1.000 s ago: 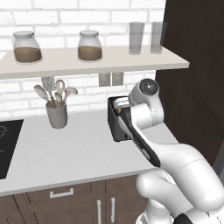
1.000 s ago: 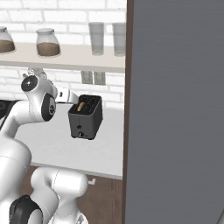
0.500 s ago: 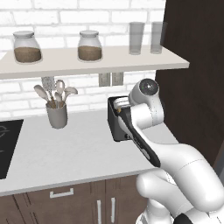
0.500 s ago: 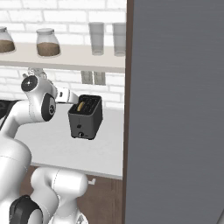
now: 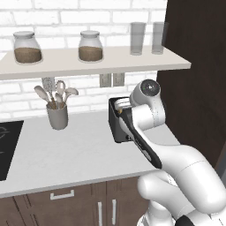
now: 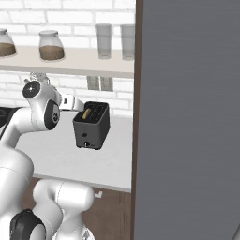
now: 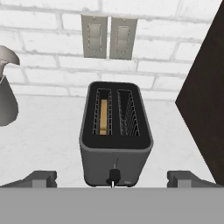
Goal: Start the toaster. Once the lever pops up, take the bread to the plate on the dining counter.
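The toaster stands on the grey worktop near the brick wall, just left of the dark cabinet, with the bread sunk in its left slot and the lever at the near face, which I judge already pressed. The gripper hangs just short of that face with its fingers spread wide on either side, holding nothing. The step in hand looks to be waiting for the toaster; the next move calls for holding still until the small lever pops up, then grasping the bread, without shoving the toaster back.
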Controlling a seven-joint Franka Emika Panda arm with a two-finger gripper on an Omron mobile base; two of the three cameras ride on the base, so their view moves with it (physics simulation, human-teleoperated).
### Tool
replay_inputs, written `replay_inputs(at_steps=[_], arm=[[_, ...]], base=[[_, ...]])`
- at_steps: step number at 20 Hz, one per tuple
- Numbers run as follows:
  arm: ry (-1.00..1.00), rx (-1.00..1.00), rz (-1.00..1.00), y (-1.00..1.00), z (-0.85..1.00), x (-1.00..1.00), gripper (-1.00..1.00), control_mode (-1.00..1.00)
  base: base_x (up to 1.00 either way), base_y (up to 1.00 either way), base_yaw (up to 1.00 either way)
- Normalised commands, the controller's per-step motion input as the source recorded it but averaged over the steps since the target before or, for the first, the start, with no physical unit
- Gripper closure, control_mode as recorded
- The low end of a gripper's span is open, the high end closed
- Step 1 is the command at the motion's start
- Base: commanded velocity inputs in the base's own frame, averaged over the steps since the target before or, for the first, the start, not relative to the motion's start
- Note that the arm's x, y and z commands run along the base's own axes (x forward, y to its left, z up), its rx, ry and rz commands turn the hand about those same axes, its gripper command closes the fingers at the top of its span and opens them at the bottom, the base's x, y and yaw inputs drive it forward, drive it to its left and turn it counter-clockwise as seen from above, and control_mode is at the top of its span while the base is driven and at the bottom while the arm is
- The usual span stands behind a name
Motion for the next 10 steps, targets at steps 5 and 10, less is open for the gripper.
replay_inputs(at_steps=[5, 10], arm=[[0.00, 0.00, 0.00, 0.00, 0.00, 0.00, -1.00, -1.00], [0.00, 0.00, 0.00, 0.00, 0.00, 0.00, -1.00, -1.00]], base=[[0.00, 0.00, 0.00], [0.00, 0.00, 0.00]])
